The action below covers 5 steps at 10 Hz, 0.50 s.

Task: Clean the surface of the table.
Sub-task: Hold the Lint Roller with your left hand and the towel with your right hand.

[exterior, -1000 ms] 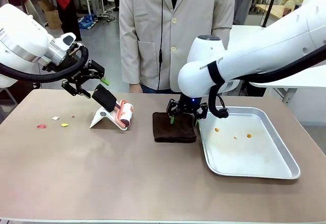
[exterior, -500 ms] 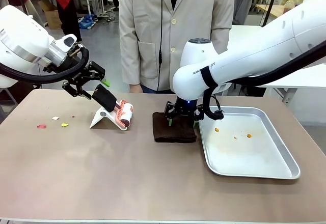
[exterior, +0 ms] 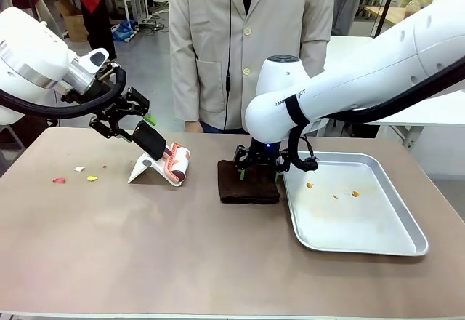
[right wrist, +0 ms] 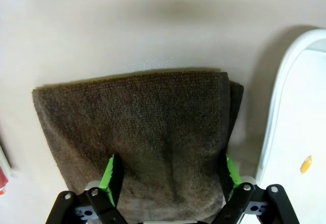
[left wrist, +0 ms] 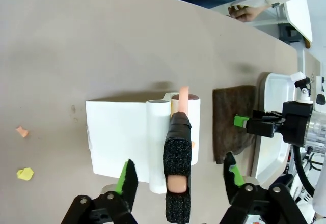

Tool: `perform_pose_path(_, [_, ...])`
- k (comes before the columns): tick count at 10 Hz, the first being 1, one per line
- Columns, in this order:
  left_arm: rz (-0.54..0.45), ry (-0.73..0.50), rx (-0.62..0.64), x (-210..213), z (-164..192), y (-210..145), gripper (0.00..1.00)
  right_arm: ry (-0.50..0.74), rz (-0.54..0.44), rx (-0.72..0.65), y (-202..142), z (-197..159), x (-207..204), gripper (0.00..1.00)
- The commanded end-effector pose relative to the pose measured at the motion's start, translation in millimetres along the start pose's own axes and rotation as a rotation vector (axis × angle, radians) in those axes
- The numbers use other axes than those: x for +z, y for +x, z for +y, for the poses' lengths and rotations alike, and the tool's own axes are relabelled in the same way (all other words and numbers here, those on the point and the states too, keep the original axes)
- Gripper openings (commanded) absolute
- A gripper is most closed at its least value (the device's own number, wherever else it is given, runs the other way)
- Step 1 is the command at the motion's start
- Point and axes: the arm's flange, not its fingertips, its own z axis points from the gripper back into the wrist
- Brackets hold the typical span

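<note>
– Where are the left jaws?
– Apart, astride the handle of the roller.
– And the right jaws?
– Apart, low over the cloth, beside the tray. The table carries all, scraps at its left.

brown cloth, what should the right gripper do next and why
Probably close the right gripper on the brown cloth: its open fingers are down at the cloth, spread apart, with nothing pinched yet, and scraps lie on the table to wipe.
</note>
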Motion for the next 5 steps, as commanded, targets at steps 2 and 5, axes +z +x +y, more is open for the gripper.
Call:
perform_pose_path(2, [0.019,-0.018,-0.022,-2.5,2.6,3.7,0.00,-0.010,-0.002,-0.015,1.1,3.3,-0.8,0.26])
perform_pose_path(5, [0.028,-0.025,-0.027,-2.9,1.1,3.2,0.04,0.001,0.000,-0.018,1.7,2.5,-1.7,0.00])
